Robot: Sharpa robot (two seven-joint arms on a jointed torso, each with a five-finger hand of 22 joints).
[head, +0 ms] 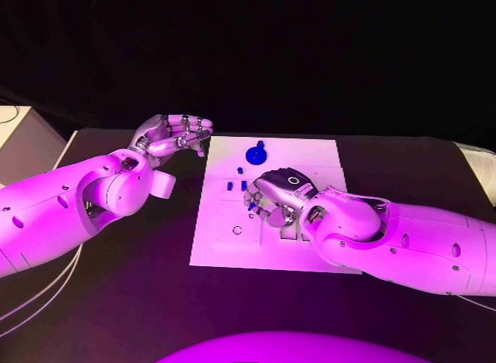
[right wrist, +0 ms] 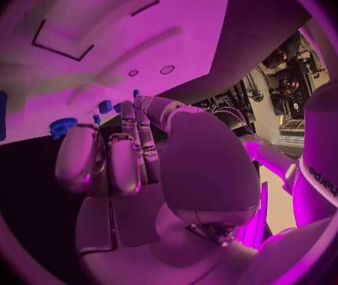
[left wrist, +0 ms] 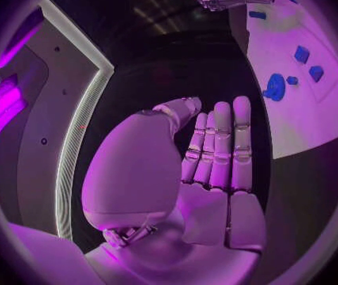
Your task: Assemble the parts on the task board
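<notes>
In the head view, the white rectangular task board (head: 272,249) is seen lying in the middle of the black table (head: 117,302). The silver many-fingered left hand (head: 174,134) is held just off the board's far left corner, over the table, with its fingers curled inward; nothing can be made out between them. The silver many-fingered right hand (head: 275,198) is placed over the middle of the board, palm down, fingers bent toward the surface. A large round blue gear-like part (head: 255,155) is found near the board's far edge, well apart from the right hand. Small blue pieces (head: 227,184) are set on the board just beside the right hand's fingertips, and one blue peg (head: 252,204) appears right at those fingertips; whether it is pinched cannot be told.

In the left wrist view, the left hand (left wrist: 209,171) is shown with its fingers (left wrist: 220,145) bent inward and slightly apart, nothing held. The board (left wrist: 311,107) with its blue gear (left wrist: 276,86) and smaller blue pieces (left wrist: 302,54) is seen beyond, apart from the hand.

In the right wrist view, the right hand (right wrist: 149,171) is shown with its fingers (right wrist: 125,161) curved side by side above the board (right wrist: 98,63). The blue gear (right wrist: 61,127) and a long blue bar (right wrist: 0,115) are seen past the fingertips, with small blue parts (right wrist: 105,106) just beside them. Contact cannot be confirmed.
</notes>
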